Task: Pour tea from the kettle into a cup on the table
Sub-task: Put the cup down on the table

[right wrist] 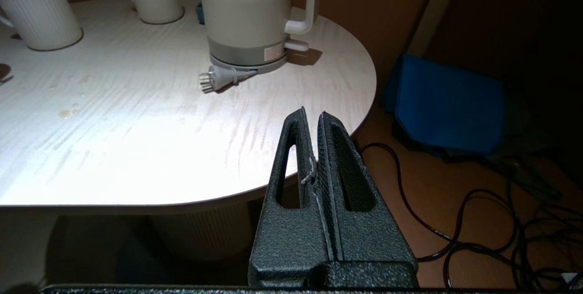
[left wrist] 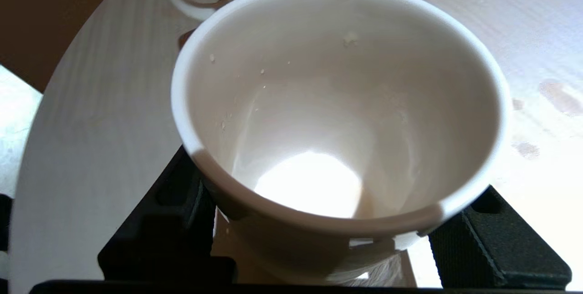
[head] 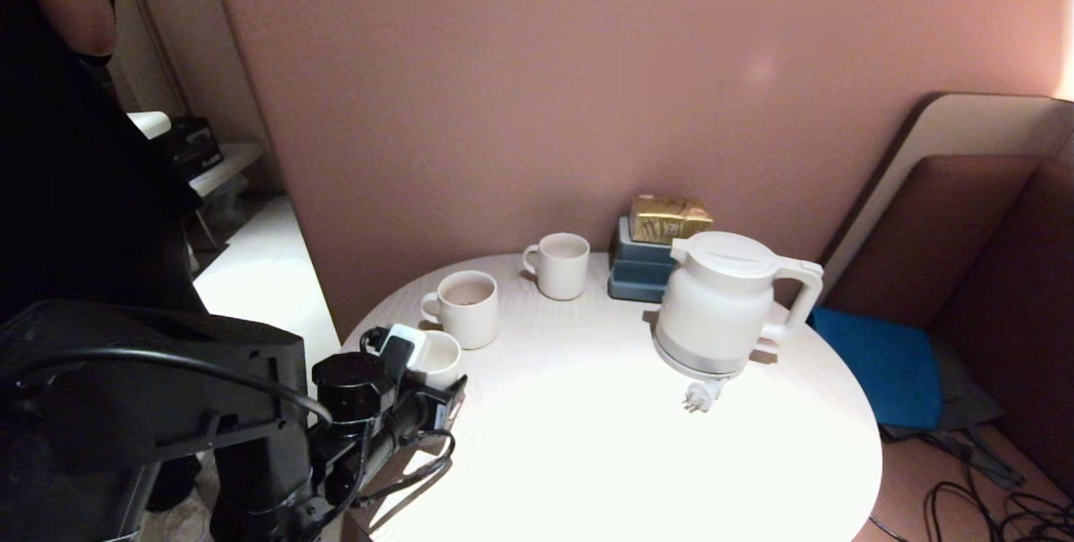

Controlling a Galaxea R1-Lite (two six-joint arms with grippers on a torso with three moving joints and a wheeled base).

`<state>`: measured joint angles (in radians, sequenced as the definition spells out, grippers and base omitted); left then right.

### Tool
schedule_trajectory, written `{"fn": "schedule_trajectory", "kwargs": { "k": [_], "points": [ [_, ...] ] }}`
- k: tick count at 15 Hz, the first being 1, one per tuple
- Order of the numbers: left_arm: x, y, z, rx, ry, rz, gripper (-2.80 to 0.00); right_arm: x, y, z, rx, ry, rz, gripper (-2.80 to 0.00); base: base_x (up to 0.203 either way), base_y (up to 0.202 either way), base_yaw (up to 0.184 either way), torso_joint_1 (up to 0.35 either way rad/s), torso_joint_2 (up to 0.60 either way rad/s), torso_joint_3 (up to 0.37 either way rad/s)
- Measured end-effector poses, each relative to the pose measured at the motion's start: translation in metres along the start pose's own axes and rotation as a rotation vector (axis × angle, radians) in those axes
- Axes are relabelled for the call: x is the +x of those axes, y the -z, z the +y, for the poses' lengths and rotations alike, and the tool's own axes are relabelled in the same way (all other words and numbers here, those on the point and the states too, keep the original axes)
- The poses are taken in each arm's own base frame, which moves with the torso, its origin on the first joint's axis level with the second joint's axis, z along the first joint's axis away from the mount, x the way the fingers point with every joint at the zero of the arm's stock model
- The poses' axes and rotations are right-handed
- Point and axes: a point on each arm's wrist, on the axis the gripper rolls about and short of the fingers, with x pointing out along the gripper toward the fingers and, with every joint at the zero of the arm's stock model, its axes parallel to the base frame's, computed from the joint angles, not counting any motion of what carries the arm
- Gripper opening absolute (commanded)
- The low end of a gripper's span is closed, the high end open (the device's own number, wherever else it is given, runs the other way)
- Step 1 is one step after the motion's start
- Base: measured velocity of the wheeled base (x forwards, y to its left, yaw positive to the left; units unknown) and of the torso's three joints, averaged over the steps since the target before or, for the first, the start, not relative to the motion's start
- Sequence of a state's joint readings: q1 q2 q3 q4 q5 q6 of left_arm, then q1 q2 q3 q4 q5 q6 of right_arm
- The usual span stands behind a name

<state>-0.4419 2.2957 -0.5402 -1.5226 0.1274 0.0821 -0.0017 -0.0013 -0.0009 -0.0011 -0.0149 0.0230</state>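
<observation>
Round white table (head: 604, 441) seen from above. Left gripper (left wrist: 319, 239) at the table's left edge, fingers (left wrist: 168, 221) spread on both sides of a small handleless white cup (left wrist: 337, 103); whether gripping or merely flanking, cannot tell. Cup empty but for a faint brownish trace at the bottom. Behind it, a ribbed mug (head: 464, 307) with reddish-brown tea; farther back, a second ribbed mug (head: 560, 264), contents unclear. White kettle (head: 722, 303) well apart at right, lid on, untouched. Right gripper (right wrist: 314, 157) parked off the table, fingers clenched, empty. Risk: cup nudged into the mug or off the edge; tea spilled.
</observation>
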Motion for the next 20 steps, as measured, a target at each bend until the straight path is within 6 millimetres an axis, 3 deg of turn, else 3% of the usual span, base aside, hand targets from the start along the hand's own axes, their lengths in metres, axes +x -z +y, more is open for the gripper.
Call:
{"fn": "schedule_trajectory", "kwargs": {
  "k": [11,12,20],
  "points": [
    [0.0060,0.0029,-0.0096,0.004,0.001,-0.004,-2.80,-0.0001,-0.0003,0.0000,0.000,0.000,-0.002,-2.80,0.000,0.000,0.000,0.000,0.00,0.000],
    [0.0058,0.0028,-0.0095,0.004,0.001,-0.003,0.00,-0.0001,-0.0003,0.0000,0.000,0.000,-0.002,-2.80,0.000,0.000,0.000,0.000,0.00,0.000],
    [0.0039,0.0016,-0.0117,-0.012,0.007,-0.002,0.00,0.0000,-0.0001,0.0000,0.000,0.000,-0.001,-2.80,0.000,0.000,0.000,0.000,0.00,0.000]
  ]
}}
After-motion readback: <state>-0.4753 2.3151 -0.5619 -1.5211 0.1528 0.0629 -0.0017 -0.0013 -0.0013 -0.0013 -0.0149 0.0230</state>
